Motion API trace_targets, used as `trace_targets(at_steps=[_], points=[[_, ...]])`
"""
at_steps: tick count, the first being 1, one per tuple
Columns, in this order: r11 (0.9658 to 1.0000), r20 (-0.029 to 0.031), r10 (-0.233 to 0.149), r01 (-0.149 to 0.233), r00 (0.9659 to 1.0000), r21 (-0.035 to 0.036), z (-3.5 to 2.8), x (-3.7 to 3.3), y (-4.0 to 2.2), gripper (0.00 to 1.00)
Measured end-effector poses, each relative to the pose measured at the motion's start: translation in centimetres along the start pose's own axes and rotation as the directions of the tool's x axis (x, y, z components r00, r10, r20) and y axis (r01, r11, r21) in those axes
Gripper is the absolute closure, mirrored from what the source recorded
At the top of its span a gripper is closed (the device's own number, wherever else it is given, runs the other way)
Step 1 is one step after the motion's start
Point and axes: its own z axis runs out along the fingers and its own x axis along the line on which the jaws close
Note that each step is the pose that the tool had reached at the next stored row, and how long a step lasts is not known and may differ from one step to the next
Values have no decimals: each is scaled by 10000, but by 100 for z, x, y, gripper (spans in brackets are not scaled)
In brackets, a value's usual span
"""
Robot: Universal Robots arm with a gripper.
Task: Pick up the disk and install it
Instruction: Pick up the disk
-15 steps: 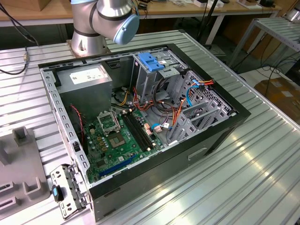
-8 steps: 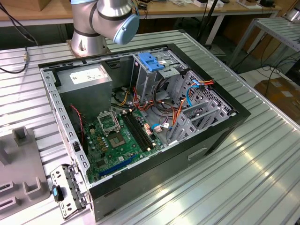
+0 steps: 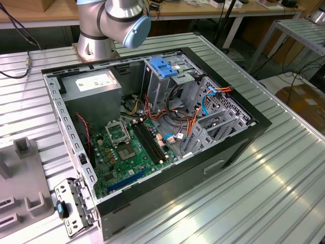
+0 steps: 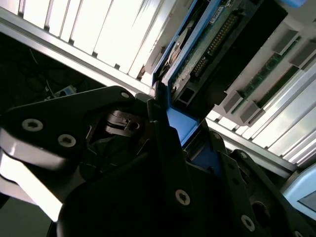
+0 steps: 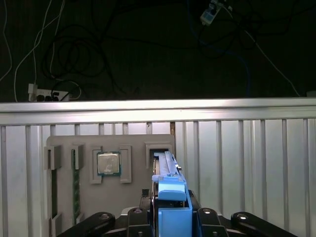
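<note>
The disk (image 5: 168, 185) appears edge-on in the first wrist view, its blue plastic carrier standing between the black fingers of my gripper (image 5: 170, 215), which is shut on it. Its far end lies over a slot in a grey holder tray (image 5: 133, 192). In the second wrist view the disk (image 4: 212, 47) shows its green circuit board and a blue rail, clamped in the gripper (image 4: 180, 131). The open computer case (image 3: 238, 147) lies on the table in the exterior view, with a grey metal drive cage (image 3: 157, 89) at its far side.
A blue-handled bracket (image 3: 163, 67) sits on top of the drive cage. A motherboard (image 3: 127, 152), coloured cables (image 3: 183, 122) and a power supply (image 3: 94, 86) fill the case. The holder tray also carries a processor chip (image 5: 108, 163) and memory sticks (image 5: 75, 187). The arm's base (image 3: 96, 35) stands behind the case.
</note>
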Motion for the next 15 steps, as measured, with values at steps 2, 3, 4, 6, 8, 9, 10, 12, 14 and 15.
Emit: trace_targets(at_steps=[2, 3, 4, 6, 8, 9, 10, 12, 14, 15], points=[[10000, 3, -1, 1, 10000, 0, -17, 0, 0, 63], [10000, 5, 0, 0, 10000, 0, -25, -1, 1, 63], [10000, 9, 0, 0, 10000, 1, -34, -1, 1, 63], [10000, 15, -1, 1, 10000, 0, -51, -2, 1, 63], [10000, 21, -1, 1, 10000, 0, -68, -2, 1, 63], [10000, 24, -1, 1, 10000, 0, -76, -3, 1, 63], [10000, 25, -1, 1, 10000, -1, -85, -3, 1, 63], [10000, 29, -1, 1, 10000, -1, -101, -3, 2, 63], [10000, 32, -1, 1, 10000, -1, -118, -4, 2, 63], [10000, 34, -1, 1, 10000, -1, -126, -4, 2, 63]])
